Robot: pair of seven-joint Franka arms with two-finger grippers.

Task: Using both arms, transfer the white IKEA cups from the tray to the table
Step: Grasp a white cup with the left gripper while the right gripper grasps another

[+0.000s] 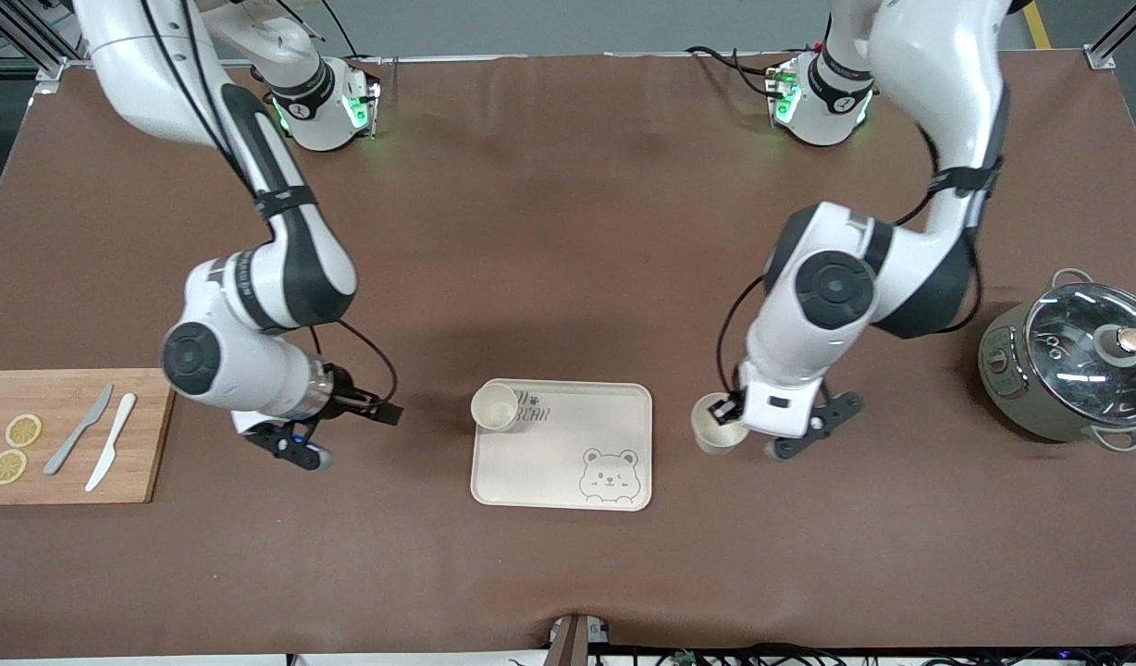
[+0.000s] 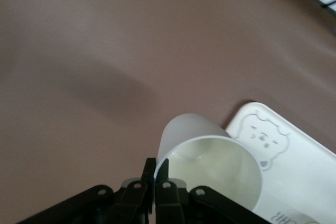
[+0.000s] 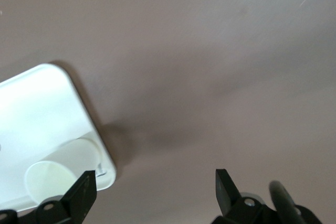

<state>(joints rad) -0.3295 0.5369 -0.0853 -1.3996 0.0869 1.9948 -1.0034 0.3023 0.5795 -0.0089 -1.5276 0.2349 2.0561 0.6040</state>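
left gripper (image 1: pixel 727 410) fingers clamped on one cup's (image 1: pixel 717 425) rim beside tray (image 1: pixel 614 430); right gripper (image 1: pixel 346 435) fingers apart, near second cup (image 1: pixel 494 407) on tray.

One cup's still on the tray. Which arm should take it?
Right, probably: the right gripper hangs open beside the tray, at the end holding the cup. The left gripper is shut on the other cup.

Open brown table (image 1: pixel 568 231) across frame centre and bottom; obstructed by tray (image 1: pixel 568 462) lower centre, cutting board (image 1: pixel 68 435) lower left, pot (image 1: pixel 1068 370) right.
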